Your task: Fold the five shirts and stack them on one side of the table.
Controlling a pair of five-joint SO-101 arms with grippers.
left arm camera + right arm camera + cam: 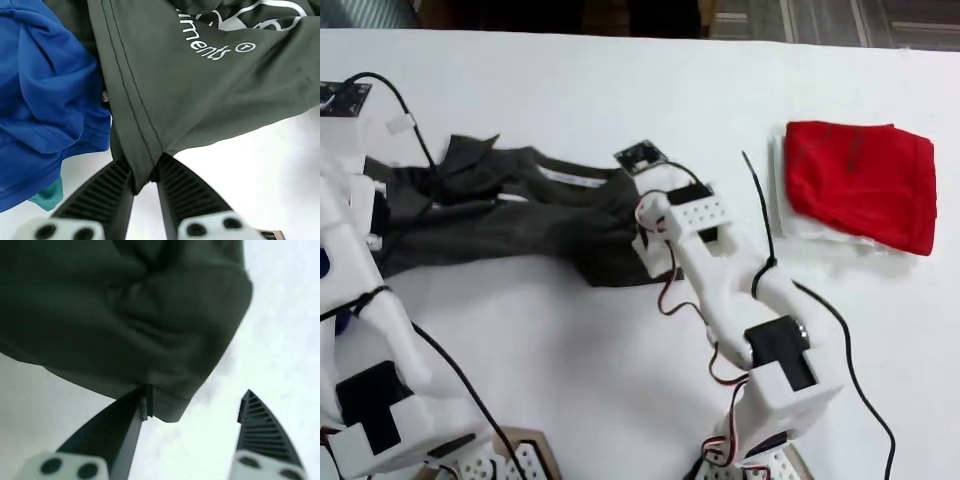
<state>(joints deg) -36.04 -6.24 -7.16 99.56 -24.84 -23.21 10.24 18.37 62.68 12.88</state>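
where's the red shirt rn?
High view: the red shirt lies folded on top of a white shirt near the right edge of the table, well apart from the dark shirt.

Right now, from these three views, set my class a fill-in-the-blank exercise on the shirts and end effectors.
The red shirt lies folded on the white shirt on the ____ side of the table in the high view.
The left end effector is ____ on the hem of the dark shirt.
The right end effector stands ____ at that shirt's edge.
The blue shirt lies crumpled, not yet ____.
Missing words: right, shut, open, folded.
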